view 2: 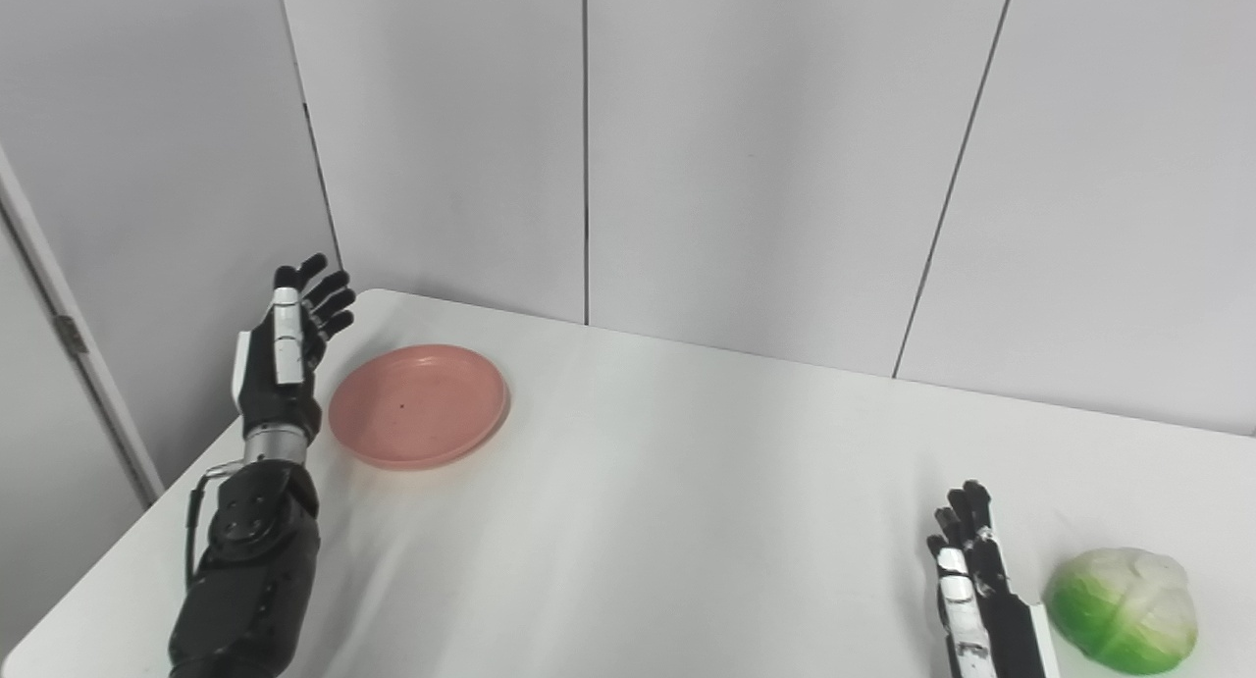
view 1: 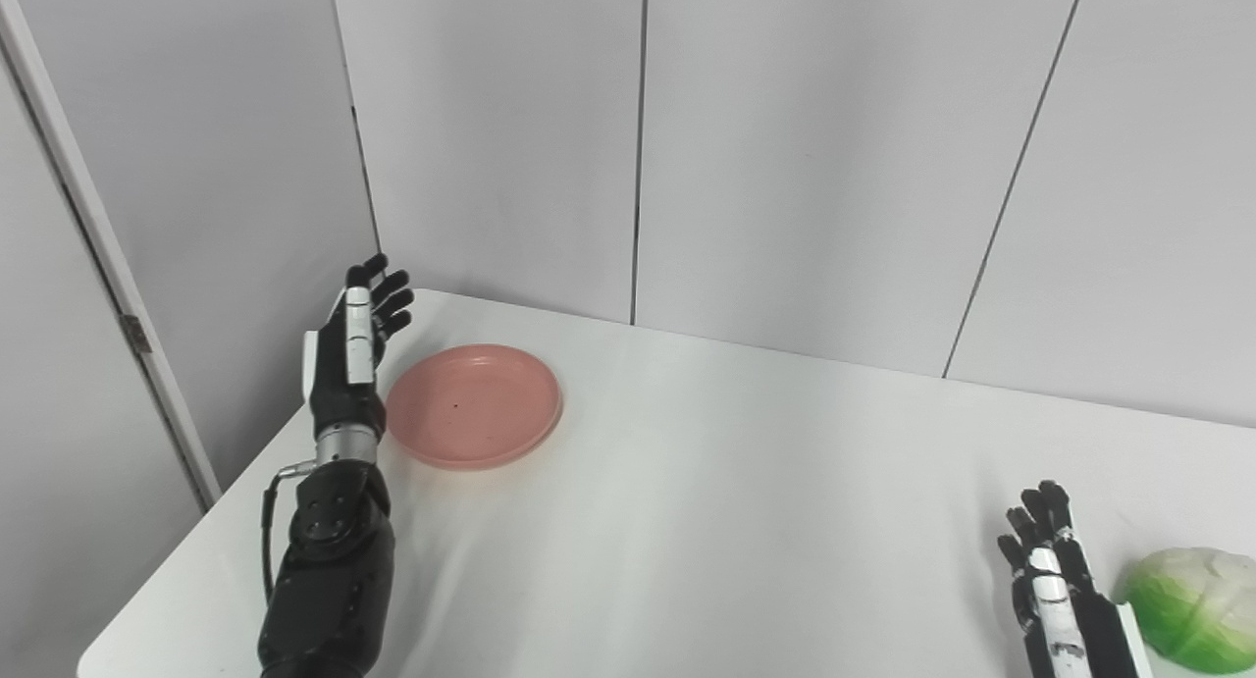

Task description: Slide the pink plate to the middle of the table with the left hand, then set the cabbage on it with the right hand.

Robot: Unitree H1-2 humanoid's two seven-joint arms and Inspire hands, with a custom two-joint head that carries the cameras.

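pink plate [view 1: 474, 405] sits near the table's [view 1: 687, 521] far left corner. left hand [view 1: 353, 349] stands upright just beside it, fingers spread, holding nothing. right hand [view 2: 976, 585] is open too, empty, beside the cabbage [view 2: 1122, 609].

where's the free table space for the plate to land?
Bare stretch across the table middle, between the pink plate and the right hand. Near edge between both arms is bare too. Tight spots: left hand beside the plate, right hand beside the cabbage.
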